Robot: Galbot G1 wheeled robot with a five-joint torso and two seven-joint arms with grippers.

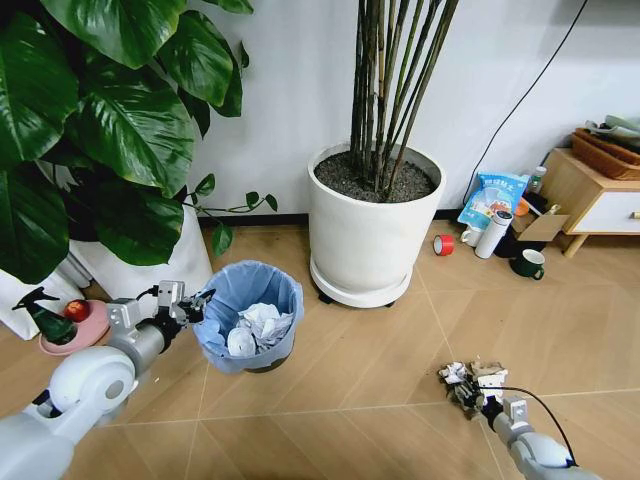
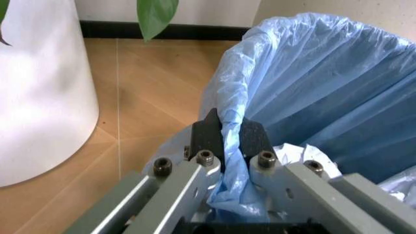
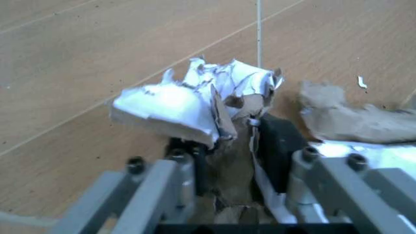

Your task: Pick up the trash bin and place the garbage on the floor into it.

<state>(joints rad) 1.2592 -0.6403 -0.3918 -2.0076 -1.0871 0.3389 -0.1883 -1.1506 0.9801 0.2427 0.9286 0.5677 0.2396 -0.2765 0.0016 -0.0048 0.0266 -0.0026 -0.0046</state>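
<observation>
We are looking down at a wood-patterned floor [image 1: 380, 350] in front of a white wall. The small round black trash bin lined with a light blue plastic bag [image 1: 248, 315] is sitting on the floor just left of a large white round plant pot [image 1: 372, 225] that is holding tall dark stems. Inside the bin we are seeing crumpled white paper balls [image 1: 256, 328] lying against the liner.

Our left gripper [image 1: 196, 302] is reaching in from the lower left and meeting the bin's near-left rim. In the left wrist view its two black fingers [image 2: 209, 134] are pressing together on a bunched fold of the blue liner at the rim [image 2: 231, 141], so the jaws are clamped on the bin's edge. Another white pot [image 2: 39, 87] is standing beside it.

Our right gripper [image 1: 470, 392] is working low at the lower right, well apart from the bin, down at the floor. In the right wrist view its dark fingers [image 3: 276, 146] are closing around a torn wad of white and grey-brown paper [image 3: 208, 105], with the white part sticking out past the fingertips. A loose piece of brown paper [image 3: 344, 119] is lying on the floor just beside it.

Near the wall at the right, a red tape roll [image 1: 443, 244], a white cylindrical bottle [image 1: 493, 233] and a blue-white packet [image 1: 492, 197] are lying near a wooden cabinet [image 1: 590, 200].
</observation>
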